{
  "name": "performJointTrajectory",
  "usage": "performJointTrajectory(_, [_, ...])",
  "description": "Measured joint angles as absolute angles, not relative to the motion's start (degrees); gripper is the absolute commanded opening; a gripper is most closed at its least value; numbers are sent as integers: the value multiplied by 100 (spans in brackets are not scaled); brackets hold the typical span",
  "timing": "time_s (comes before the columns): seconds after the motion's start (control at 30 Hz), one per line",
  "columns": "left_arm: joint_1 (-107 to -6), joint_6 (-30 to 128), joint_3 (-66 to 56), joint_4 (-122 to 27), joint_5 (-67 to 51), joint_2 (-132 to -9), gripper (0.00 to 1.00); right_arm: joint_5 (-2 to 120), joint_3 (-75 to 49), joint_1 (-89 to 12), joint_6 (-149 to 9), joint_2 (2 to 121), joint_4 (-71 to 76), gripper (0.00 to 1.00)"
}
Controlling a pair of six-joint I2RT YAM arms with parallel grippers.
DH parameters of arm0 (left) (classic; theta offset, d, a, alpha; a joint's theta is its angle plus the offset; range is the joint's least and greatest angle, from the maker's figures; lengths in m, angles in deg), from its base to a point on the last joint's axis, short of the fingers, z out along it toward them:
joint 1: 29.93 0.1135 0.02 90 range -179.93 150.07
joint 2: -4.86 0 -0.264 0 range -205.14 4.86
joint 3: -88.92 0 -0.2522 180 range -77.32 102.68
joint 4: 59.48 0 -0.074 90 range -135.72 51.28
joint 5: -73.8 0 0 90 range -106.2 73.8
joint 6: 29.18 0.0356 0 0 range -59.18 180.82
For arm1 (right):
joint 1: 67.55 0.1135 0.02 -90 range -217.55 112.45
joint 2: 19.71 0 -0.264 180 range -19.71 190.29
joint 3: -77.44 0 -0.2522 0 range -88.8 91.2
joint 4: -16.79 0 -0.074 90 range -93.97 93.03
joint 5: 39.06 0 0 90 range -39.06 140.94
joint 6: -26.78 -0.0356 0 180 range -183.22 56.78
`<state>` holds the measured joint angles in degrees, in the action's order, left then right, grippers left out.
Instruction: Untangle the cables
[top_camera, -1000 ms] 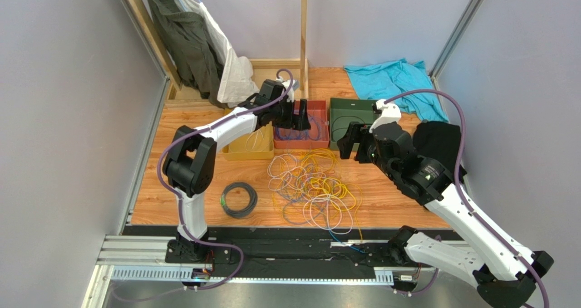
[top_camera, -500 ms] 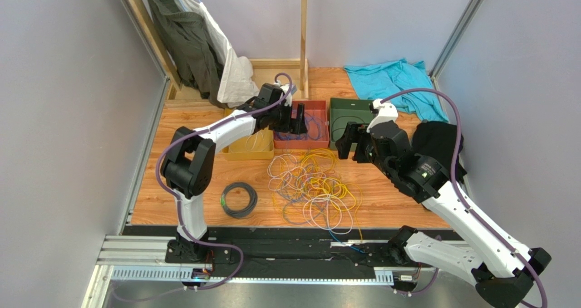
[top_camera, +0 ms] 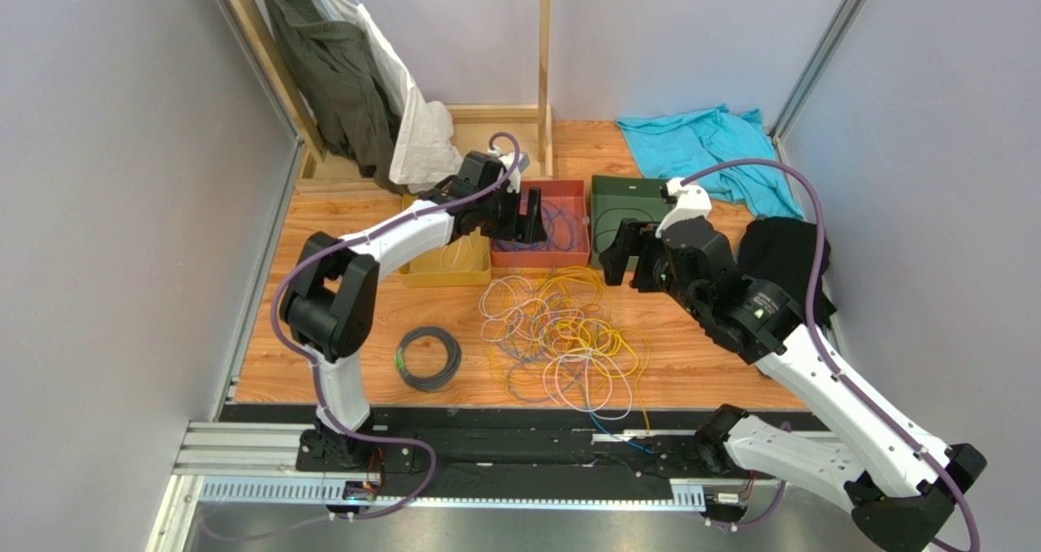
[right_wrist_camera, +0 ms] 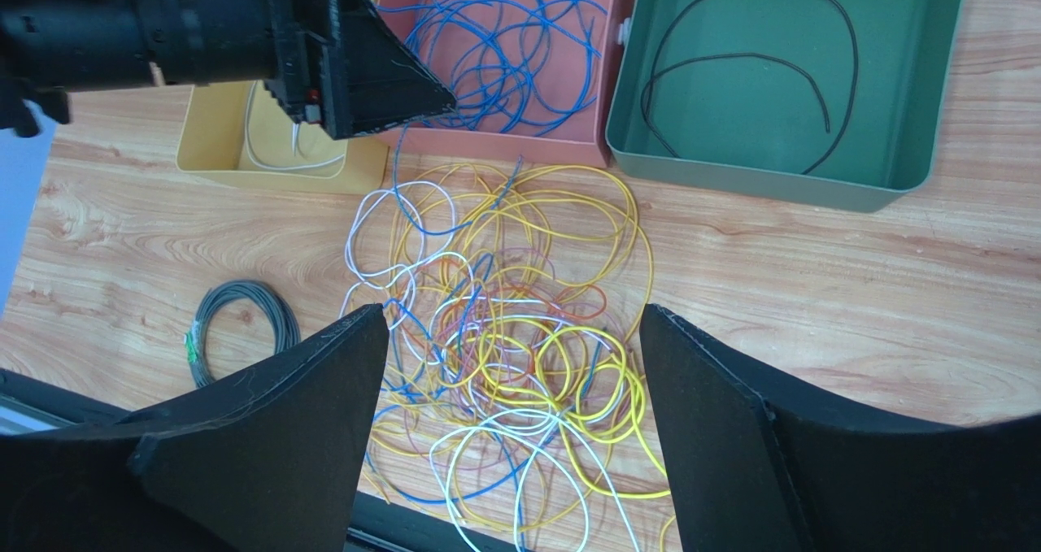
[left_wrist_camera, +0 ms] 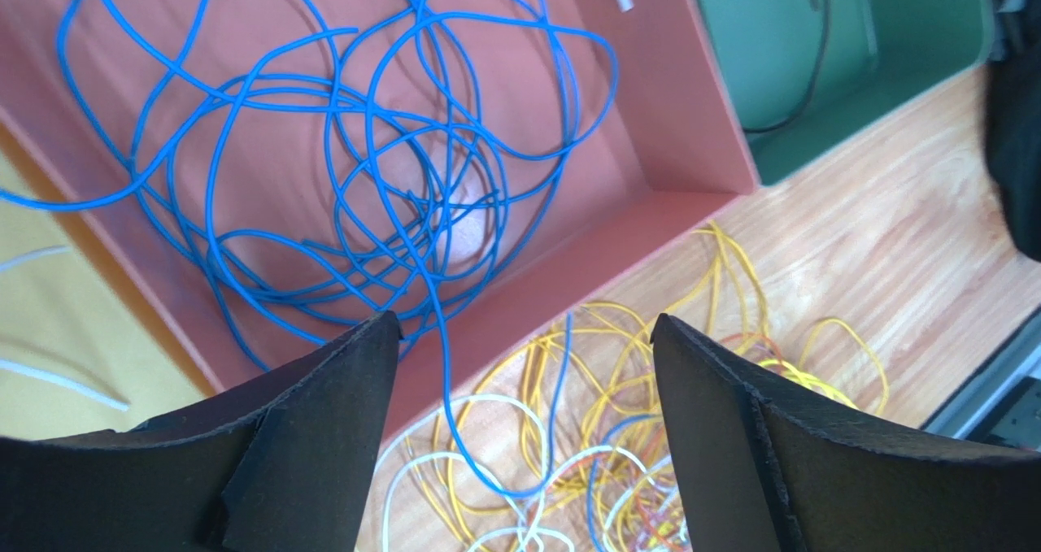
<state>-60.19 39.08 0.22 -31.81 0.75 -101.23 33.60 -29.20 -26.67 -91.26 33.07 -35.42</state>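
The cables (top_camera: pixel 562 333) lie as a loose tangle of yellow, white, blue and orange loops on the wooden table, also seen from the right wrist (right_wrist_camera: pixel 513 333). More blue cable (left_wrist_camera: pixel 367 174) is heaped in the red box (top_camera: pixel 574 192). One blue strand (left_wrist_camera: pixel 446 381) trails over the box's front wall onto the pile. My left gripper (top_camera: pixel 534 211) (left_wrist_camera: pixel 525 323) hovers open above that wall and grips nothing. My right gripper (top_camera: pixel 626 256) (right_wrist_camera: pixel 513 313) hangs open high over the tangle, empty.
A green box (top_camera: pixel 623 198) right of the red one holds one black cable (right_wrist_camera: pixel 843 52). A yellow box (top_camera: pixel 446 266) sits left. A black coil (top_camera: pixel 428 357) lies front left. Teal cloth (top_camera: pixel 703 144), black cloth (top_camera: pixel 788 253), hanging clothes (top_camera: pixel 342 77) and a wooden post (top_camera: pixel 544 64) stand behind.
My left arm's elbow has swung left and its gripper has drawn back slightly over the red box. My right gripper has barely moved.
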Motion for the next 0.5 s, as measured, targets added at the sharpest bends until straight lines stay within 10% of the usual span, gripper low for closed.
performJointTrajectory(0.3, [-6019,3866,96,-3198,55,-10665,67,3358,-2925,-2737,-9126,3302,-3545,80])
performJointTrajectory(0.5, [-6019,3814,96,-3447,18,-10665,4,3369,-2933,-2761,-9126,3320,-3545,79])
